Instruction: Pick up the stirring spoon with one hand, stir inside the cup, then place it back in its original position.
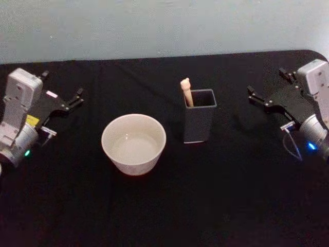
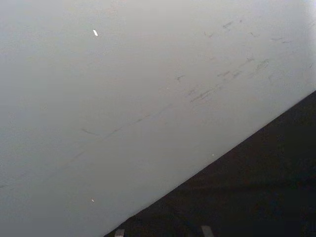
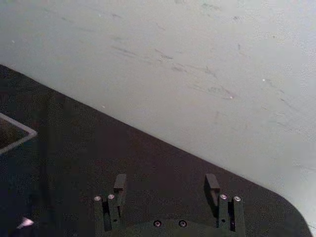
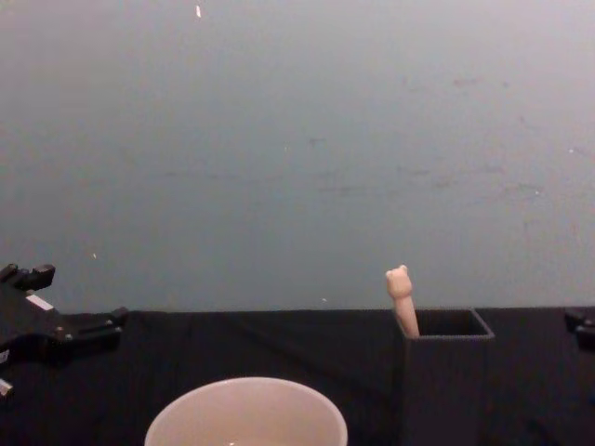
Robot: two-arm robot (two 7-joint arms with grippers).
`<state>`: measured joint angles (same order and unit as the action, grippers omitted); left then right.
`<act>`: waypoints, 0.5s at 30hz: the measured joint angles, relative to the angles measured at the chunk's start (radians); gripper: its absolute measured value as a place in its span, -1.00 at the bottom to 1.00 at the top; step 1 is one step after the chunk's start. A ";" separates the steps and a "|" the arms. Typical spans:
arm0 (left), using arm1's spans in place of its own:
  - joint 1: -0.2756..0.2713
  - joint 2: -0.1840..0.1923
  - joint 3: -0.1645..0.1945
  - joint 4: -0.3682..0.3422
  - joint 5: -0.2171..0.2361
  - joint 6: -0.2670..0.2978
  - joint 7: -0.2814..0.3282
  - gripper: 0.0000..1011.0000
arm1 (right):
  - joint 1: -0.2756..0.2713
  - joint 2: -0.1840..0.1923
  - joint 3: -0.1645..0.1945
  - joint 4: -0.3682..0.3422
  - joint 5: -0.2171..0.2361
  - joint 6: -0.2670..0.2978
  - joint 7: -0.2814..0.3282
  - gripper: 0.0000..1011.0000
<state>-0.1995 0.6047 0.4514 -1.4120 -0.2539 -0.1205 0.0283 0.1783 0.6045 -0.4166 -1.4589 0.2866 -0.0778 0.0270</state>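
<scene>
Stirring spoon [image 1: 186, 91] stands in the dark grey holder box [image 1: 199, 123], near the cream cup [image 1: 133, 143] on the bench [image 1: 231, 195]. Left claw [image 1: 80, 96] and right claw [image 1: 251, 94] sit far out at the sides, both open and empty. No step looks done yet: picking up, stirring and putting back are all left.

Dim even light, pale wall [image 4: 279, 139] softly lit, black table [image 1: 164, 216] swallowing shadows

Backed by a pale grey-blue wall [image 1: 154, 25], bare and matte — marked with faint dark scuff streaks [image 3: 207, 74] and one small white fleck [image 4: 197, 11] high up. Meets a black cloth-covered table [image 1: 164, 216] along a straight far edge, rounded at the far right corner [image 3: 282, 218]. Lit softly, evenly.
</scene>
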 joint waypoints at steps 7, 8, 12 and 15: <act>0.000 0.000 0.000 0.000 0.000 0.000 0.000 0.98 | -0.023 0.008 0.034 -0.081 0.063 0.062 0.065 0.98; 0.000 0.000 0.000 0.000 0.000 0.000 0.000 0.98 | -0.025 0.009 0.038 -0.092 0.072 0.072 0.073 0.98; 0.000 0.000 0.000 0.000 0.000 0.000 0.000 0.98 | -0.030 0.011 0.060 -0.156 0.122 0.135 0.122 0.98; 0.000 0.000 0.000 0.000 0.000 0.000 0.000 0.98 | -0.029 0.009 0.067 -0.187 0.145 0.173 0.150 0.98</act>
<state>-0.1995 0.6047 0.4514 -1.4120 -0.2539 -0.1205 0.0283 0.1496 0.6138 -0.3498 -1.6456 0.4318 0.0951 0.1766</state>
